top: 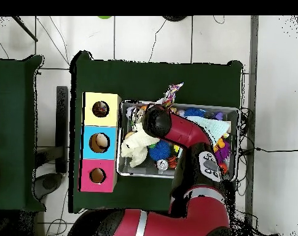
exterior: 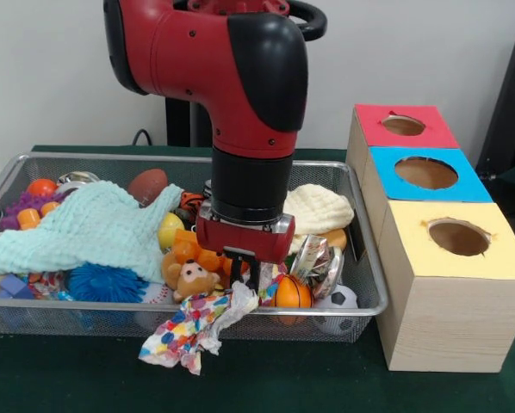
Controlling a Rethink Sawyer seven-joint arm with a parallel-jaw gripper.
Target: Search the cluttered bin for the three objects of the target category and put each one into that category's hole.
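The wire mesh bin (exterior: 68, 307) is full of toys; in the overhead view (top: 145, 176) it lies right of the boxes. My gripper (exterior: 244, 274) is low at the bin's front rim, shut on the upper end of a printed cloth (exterior: 189, 331). The cloth, white with red, blue, yellow and green patches, drapes over the rim and hangs outside the bin; overhead it (top: 173, 92) sticks out past the bin's edge. I see no other printed cloths. The yellow-surround hole (exterior: 458, 237) tops the pale wooden box (exterior: 438, 327), nearest the camera, and is also in the overhead view (top: 100, 109).
A large mint knitted cloth (exterior: 85, 228) covers the bin's left half; a cream knitted cloth (exterior: 319, 206) lies at the back right. A teddy bear (exterior: 193, 277), an orange ball (exterior: 293, 292) and a blue spiky ball (exterior: 102, 282) lie near the gripper. The blue-surround hole (exterior: 425, 172) and the red-surround hole (exterior: 403, 126) are behind the yellow one.
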